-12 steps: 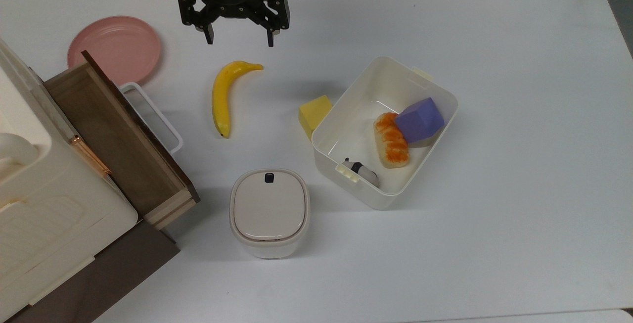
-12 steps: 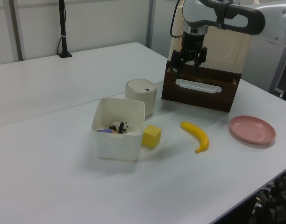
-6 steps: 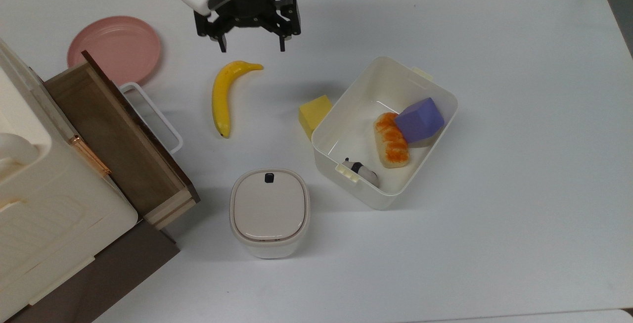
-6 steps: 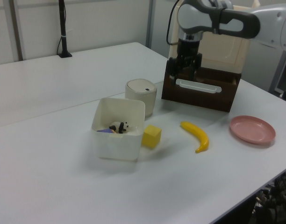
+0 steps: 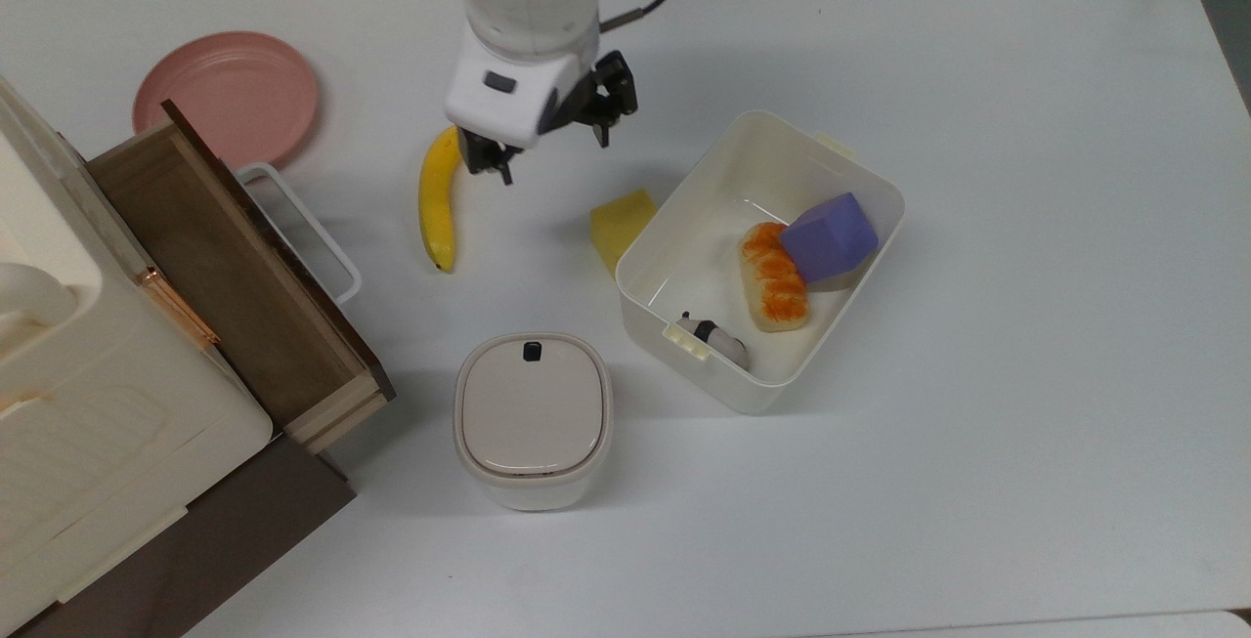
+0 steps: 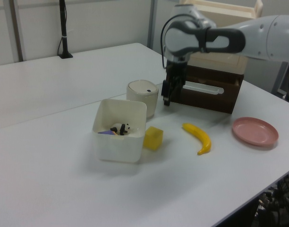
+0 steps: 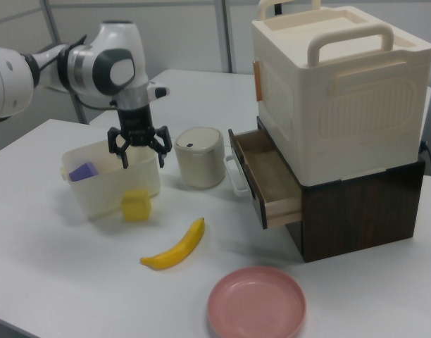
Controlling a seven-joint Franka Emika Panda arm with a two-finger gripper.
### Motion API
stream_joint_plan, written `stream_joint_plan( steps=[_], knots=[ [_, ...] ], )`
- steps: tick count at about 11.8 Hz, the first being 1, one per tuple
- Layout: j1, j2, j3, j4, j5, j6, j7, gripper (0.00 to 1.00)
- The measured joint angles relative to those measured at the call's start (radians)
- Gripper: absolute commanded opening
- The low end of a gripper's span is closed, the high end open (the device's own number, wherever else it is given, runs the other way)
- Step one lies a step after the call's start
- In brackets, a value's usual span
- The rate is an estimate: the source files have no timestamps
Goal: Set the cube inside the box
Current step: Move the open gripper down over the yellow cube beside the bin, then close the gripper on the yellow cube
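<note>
We are reaching toward the small plain yellow cube [image 5: 620, 226], which is lying on the white table [image 5: 977, 482] touching the outer wall of the cream-white rectangular plastic box [image 5: 873, 187], at about nine o'clock from it in the top view. Our black two-finger gripper [image 5: 550, 145] is hanging above the table with its fingers [image 7: 124, 159] apart and holding nothing, at about ten o'clock from the cube, beside the yellow banana [image 5: 437, 198]. We judge that next we are needing to go over the cube, descend and close on its free faces.

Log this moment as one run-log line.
phase: approach | gripper: open, empty, above the table between banana and cube | cube: on table against the box outer wall | box: holds other items, no cube
</note>
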State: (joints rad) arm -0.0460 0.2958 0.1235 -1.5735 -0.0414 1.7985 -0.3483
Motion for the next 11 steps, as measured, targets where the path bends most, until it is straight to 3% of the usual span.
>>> stream_joint_plan(
  steps=[3, 11],
  knots=[
    [0.048, 0.003, 0.001, -0.102, 0.0, 0.12, -0.009, 1.0],
    [0.089, 0.013, 0.001, -0.281, -0.032, 0.332, -0.024, 1.0]
  ],
)
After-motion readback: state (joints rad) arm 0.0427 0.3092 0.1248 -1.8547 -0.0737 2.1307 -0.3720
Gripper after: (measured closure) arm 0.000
